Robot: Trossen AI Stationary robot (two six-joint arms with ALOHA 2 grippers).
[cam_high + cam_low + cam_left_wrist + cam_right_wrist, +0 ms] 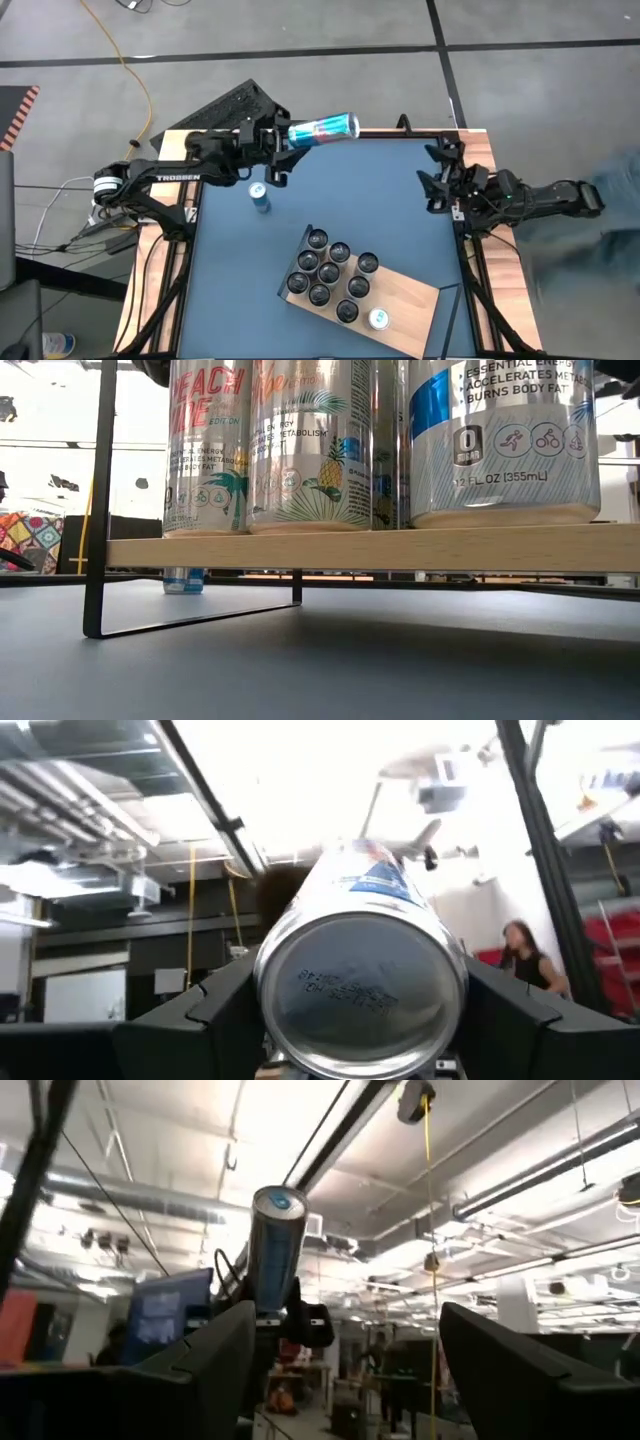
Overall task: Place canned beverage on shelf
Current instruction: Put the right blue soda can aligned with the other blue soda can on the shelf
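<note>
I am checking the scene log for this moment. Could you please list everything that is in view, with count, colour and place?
shelf: one, light wood with dark edge and legs, on the table's near middle.
cans on the shelf: ten; nine with dark tops, one light-topped nearer the bare end.
standing can: one, blue and silver, on the table left of the shelf.
held can: one, blue and silver, lying sideways in the air over the far edge.
table: one, blue top, wooden strips along the sides.
left gripper: jaws shut on the held can.
right gripper: open, empty, at the table's right edge.
</note>
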